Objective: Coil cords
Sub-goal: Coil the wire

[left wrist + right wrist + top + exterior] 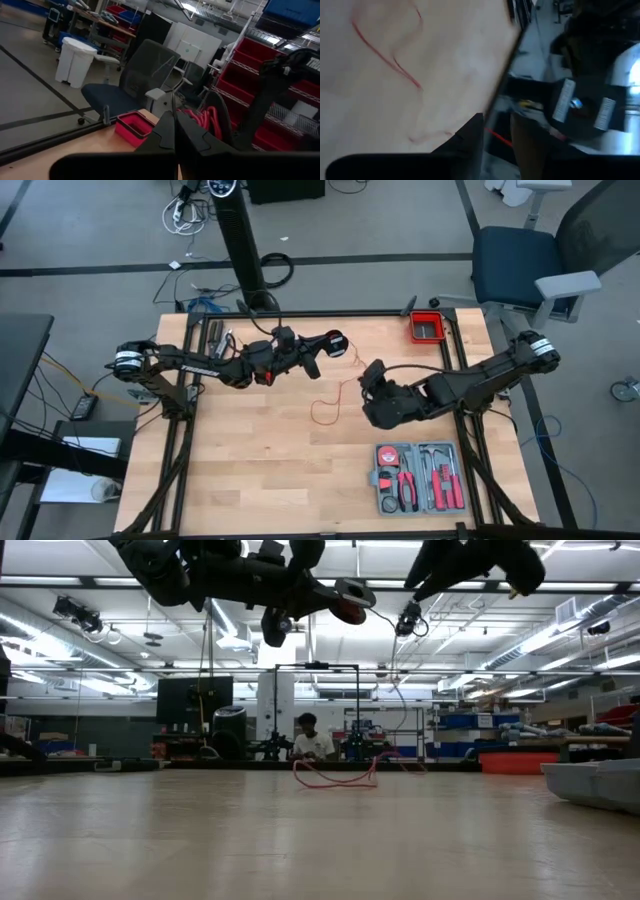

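The thin red cord lies partly in a loose loop on the wooden table (pixel 322 412), which also shows in the low view (pixel 335 778) and the right wrist view (pixel 390 60). Its other part is a small red coil (pixel 202 122) at my left gripper (pixel 335 343), which is shut and raised above the table's far middle. My right gripper (pixel 370 375) is raised a little to its right, with its fingers apart. A straight stretch of cord (pixel 497 137) crosses the gap between them. My left gripper is shut on the red coil (pixel 338 345), which sits beside its fingertips, lifted clear of the table. The fingers themselves hide the place of contact. One strand hangs slack from the coil to the table. My right gripper: the cord (pixel 497 137) runs across between its fingers; I cannot tell whether they touch it.
A grey tool case (pixel 418 477) with red-handled tools lies at the near right. A red bin (pixel 428 328) stands at the far right corner. Dark tools (pixel 215 335) lie at the far left. A person (pixel 310 737) sits beyond the table's far edge.
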### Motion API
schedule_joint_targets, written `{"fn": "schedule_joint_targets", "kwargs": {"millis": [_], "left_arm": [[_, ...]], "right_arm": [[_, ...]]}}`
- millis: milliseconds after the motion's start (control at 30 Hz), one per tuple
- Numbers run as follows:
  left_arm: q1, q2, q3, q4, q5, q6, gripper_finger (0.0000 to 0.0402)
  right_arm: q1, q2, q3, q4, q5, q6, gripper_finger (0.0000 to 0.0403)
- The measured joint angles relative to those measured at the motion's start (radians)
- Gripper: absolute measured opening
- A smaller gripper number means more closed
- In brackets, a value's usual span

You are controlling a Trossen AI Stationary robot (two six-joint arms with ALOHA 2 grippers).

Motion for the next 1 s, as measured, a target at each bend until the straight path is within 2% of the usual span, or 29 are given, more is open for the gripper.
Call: {"fn": "schedule_joint_targets", "kwargs": {"millis": [100,400,467,600,867,1000], "left_arm": [[0.000,0.000,0.000,0.003,0.000,0.000,0.0003],[0.000,0.000,0.000,0.031,0.042,-0.033,0.0004],[-0.001,0.000,0.000,0.037,0.046,-0.033,0.0004],[0.000,0.000,0.000,0.036,0.100,0.025,0.0004],[0.000,0.000,0.000,0.028,0.264,0.303,0.0004],[0.000,0.000,0.000,0.016,0.353,0.433,0.0004]], "right_arm": [[-0.016,0.000,0.000,0.000,0.059,-0.114,0.0090],[-0.098,0.032,-0.007,0.013,0.074,-0.345,0.0084],[-0.105,0.030,-0.008,0.063,0.086,-0.337,0.0084],[-0.124,-0.004,-0.008,0.205,0.093,-0.167,0.0081],[-0.233,-0.149,-0.006,0.219,-0.396,0.219,0.0070],[-0.284,-0.204,-0.007,0.246,-0.568,0.332,0.0065]]}}
